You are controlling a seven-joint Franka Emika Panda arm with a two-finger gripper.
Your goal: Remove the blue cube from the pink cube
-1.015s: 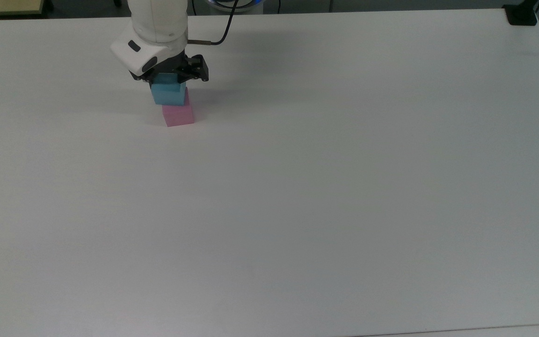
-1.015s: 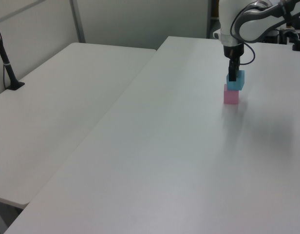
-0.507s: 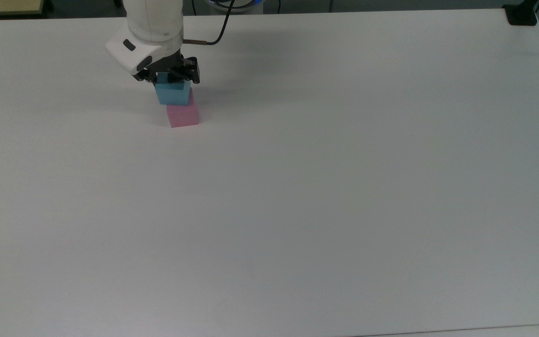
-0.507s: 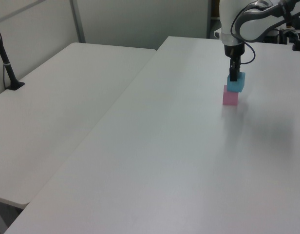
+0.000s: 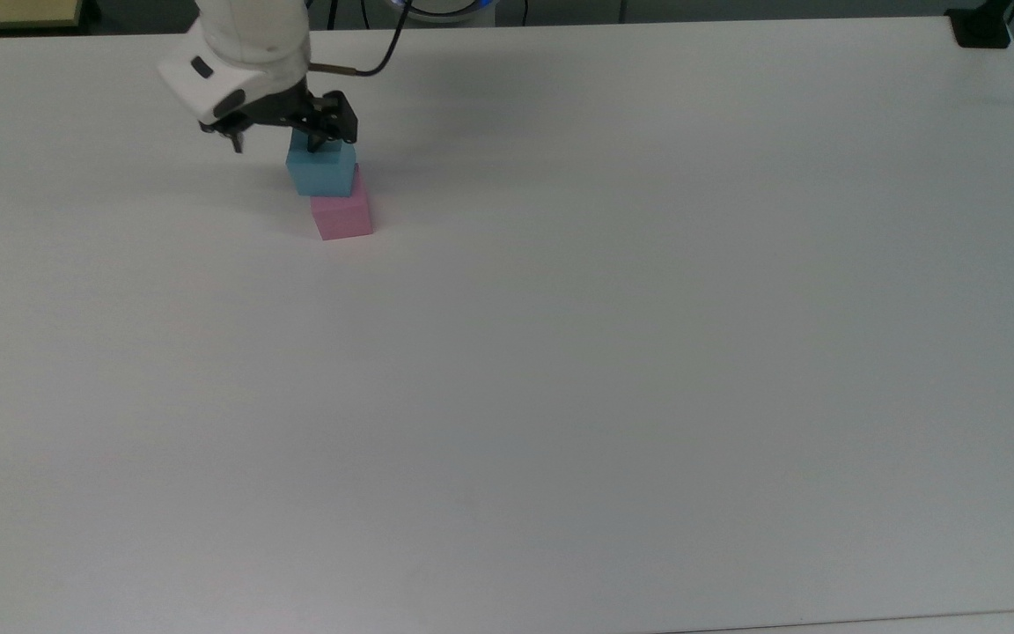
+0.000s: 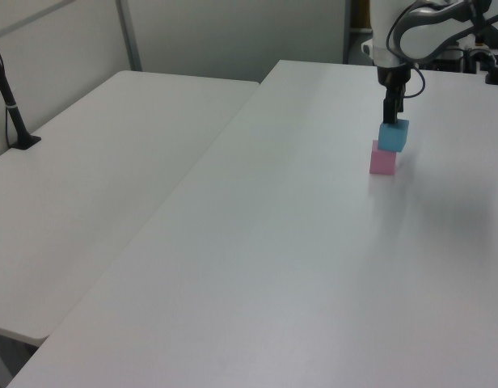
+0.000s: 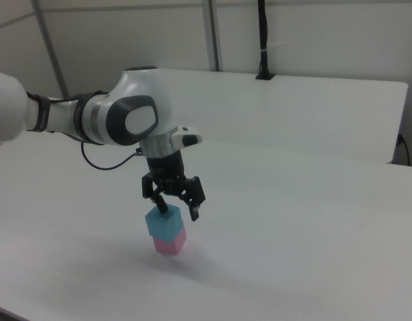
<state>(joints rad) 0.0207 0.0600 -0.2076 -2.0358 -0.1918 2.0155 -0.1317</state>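
White matte table [image 5: 613, 352] bare in the foreground; nearest the top view's camera is the small matte pastel-pink cube [image 5: 342, 216] flat on it, with the small matte sky-blue cube [image 5: 322, 170] on top, offset toward the top view's upper left so it overhangs. Behind and above that, my black two-finger pincer [image 7: 178, 206] is spread wide and holding nothing, one fingertip at the blue cube's top edge, the other hanging off to the side. Step in hand, I'd say, is letting go after placing the blue cube on the pink one: next I need to back off upward; no containers here.
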